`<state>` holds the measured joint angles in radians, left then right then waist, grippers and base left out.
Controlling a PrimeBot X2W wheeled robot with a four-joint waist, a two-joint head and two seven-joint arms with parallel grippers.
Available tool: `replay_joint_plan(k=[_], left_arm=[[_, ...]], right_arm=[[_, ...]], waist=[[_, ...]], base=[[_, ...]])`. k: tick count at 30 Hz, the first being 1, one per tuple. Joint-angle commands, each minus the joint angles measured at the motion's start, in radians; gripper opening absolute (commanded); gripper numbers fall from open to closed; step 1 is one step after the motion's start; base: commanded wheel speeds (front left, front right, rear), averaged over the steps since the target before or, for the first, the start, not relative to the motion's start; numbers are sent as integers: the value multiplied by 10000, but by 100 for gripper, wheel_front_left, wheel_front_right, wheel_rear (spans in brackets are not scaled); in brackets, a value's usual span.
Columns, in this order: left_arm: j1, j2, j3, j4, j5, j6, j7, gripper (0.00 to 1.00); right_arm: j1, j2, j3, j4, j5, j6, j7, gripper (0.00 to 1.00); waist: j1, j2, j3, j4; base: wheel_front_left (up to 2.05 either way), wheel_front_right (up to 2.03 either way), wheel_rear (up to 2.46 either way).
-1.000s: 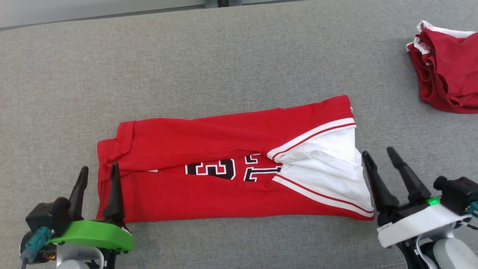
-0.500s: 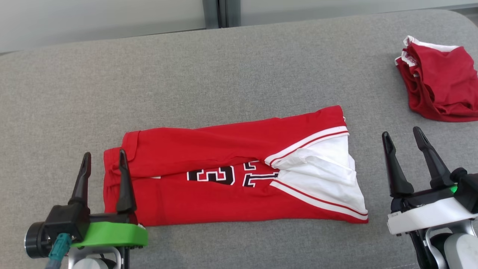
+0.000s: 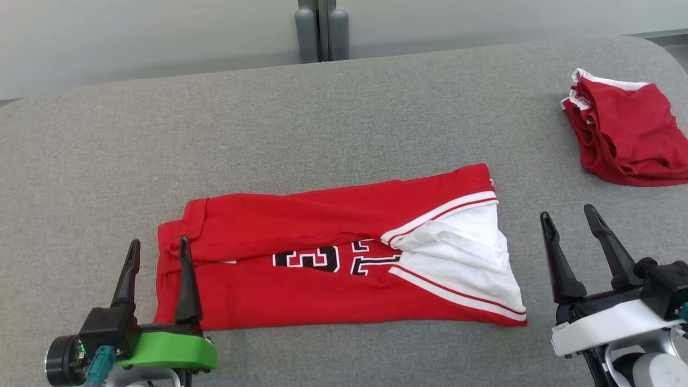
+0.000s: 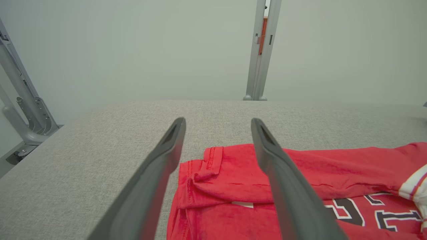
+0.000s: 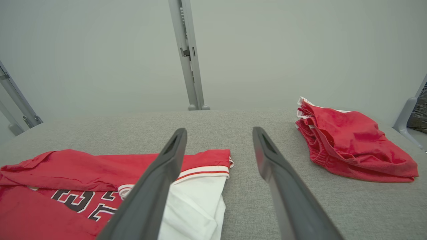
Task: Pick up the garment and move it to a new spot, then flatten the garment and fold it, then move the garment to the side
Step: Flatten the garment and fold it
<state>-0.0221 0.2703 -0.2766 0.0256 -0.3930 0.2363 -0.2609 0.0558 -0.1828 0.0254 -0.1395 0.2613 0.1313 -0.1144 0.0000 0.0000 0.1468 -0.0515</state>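
The garment (image 3: 338,269), a red jersey with white-trimmed panels and dark numerals, lies folded into a long band, flat on the grey tabletop (image 3: 269,134). My left claw (image 3: 159,241) hangs at the garment's left end, its two fingers spread apart with nothing between them. In the head view the finger nearer the garment's middle overlaps its left edge, and the other stands just off that edge over bare tabletop. Whether either tip touches the fabric I cannot tell. My right claw (image 3: 567,211) sits just beyond the garment's right end, where the white panel is. It is apart from the garment, its fingers likewise spread wide and empty. In my right wrist view the garment's white end shows behind one finger, and bare tabletop shows between the two. A second heap of red clothing (image 3: 623,134) with white edging rests well to the right of the garment and farther from me
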Motion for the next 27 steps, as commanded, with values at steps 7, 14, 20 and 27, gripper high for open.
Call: replay_joint_plan(k=[7,14,20,27], left_arm=[[-291,-30,2,32,154,-94,-50,100],[-902,-294,41,-152,437,-262,-51,100],[-1320,-736,187,-385,776,-469,-52,100],[-1561,-1185,426,-325,1145,-848,-45,100]], right_arm=[[10,-93,-29,102,118,-13,118,100],[-305,-382,139,1287,474,-13,288,100],[-999,-499,572,2953,1012,-13,224,100],[-1653,-524,1134,4670,1603,-13,413,100]], waist=[[0,0,183,153],[0,0,824,646],[0,0,1344,1083],[0,0,1604,1331]], base=[[0,0,0],[0,0,0],[0,0,0],[0,0,0]])
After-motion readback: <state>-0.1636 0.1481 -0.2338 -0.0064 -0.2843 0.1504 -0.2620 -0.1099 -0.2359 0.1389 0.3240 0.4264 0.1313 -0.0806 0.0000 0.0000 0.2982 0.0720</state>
